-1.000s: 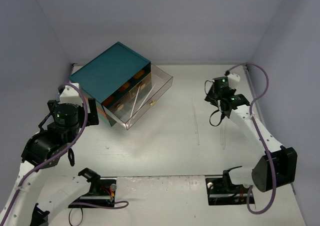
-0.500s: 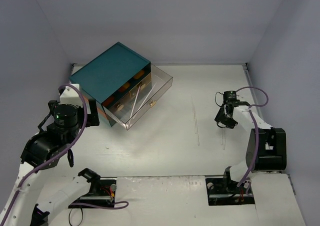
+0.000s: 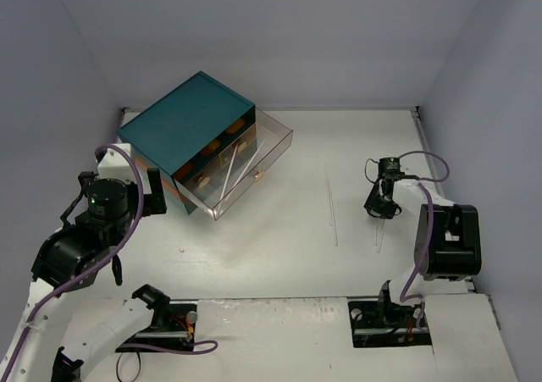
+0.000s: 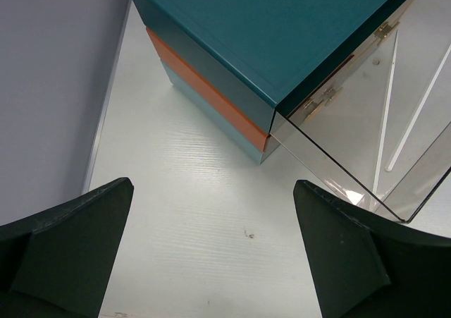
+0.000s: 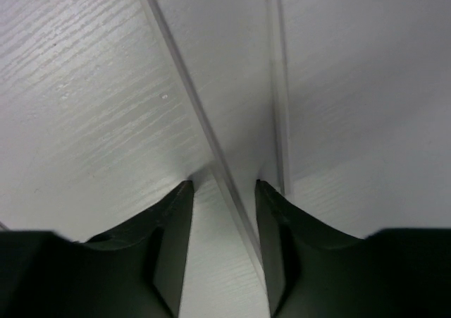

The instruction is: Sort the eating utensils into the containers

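Top external view: the teal chest (image 3: 186,124) was seen at the far left with one clear drawer (image 3: 273,136) pulled out and two pale utensils (image 3: 238,173) laid in it, so the sorting was judged partly done. The left gripper (image 4: 213,191) was held wide and empty beside the chest. The right gripper (image 5: 223,185) was set on the table (image 3: 279,255), jaws narrowly apart astride a clear utensil (image 5: 190,99), not yet clamped, while a second clear utensil (image 5: 278,85) just beside it and a third clear utensil (image 3: 331,204) nearer the middle were left.
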Motion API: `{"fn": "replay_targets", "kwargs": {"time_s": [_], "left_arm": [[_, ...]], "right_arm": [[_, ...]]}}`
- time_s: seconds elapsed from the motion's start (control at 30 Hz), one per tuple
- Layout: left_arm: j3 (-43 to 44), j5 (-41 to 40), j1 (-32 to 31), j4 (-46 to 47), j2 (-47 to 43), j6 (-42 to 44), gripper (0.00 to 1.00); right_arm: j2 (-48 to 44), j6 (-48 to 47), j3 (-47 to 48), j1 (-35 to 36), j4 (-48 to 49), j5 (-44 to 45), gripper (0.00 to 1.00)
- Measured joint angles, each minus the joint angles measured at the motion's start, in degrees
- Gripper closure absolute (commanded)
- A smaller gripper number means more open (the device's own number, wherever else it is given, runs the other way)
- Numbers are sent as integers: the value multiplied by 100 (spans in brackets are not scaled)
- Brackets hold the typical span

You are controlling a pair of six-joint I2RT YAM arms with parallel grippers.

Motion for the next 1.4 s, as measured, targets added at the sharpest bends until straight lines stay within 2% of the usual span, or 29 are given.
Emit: {"fn": "replay_targets", "kwargs": {"time_s": [0.13, 0.2, 0.43, 0.57, 0.67, 0.8, 0.9, 1.07, 1.17, 1.3, 1.4], "left_arm": [[0, 0, 0, 0, 0, 0, 3], [0, 0, 0, 0, 2, -1, 3], [0, 1, 0, 2, 100, -3, 2], [0, 9, 0, 2, 209, -7, 3], [0, 22, 0, 2, 263, -6, 3], [0, 58, 0, 2, 269, -16, 3], [22, 66, 0, 0, 269, -31, 3], [76, 79, 0, 7, 271, -72, 3], [76, 84, 0, 4, 269, -89, 3], [76, 104, 0, 2, 239, -112, 3], [76, 111, 0, 2, 173, -130, 3]], "right_arm": [[2, -50, -38, 26, 180, 3, 99], [2, -57, -49, 97, 247, 7, 100], [11, 146, 4, 894, 300, -154, 100], [-178, 393, 373, 1277, 21, -467, 100], [-630, 631, 1054, 1462, -128, -643, 100], [-1114, 1058, 2428, 1841, -76, -723, 100], [-1172, 1456, 3491, 2558, -3, -622, 100], [-758, 2153, 4549, 4023, 268, -258, 100], [-225, 2498, 4904, 4625, 384, 117, 98], [582, 2820, 5133, 5095, 466, 531, 90], [1058, 2928, 5139, 5227, 426, 784, 78]]}}
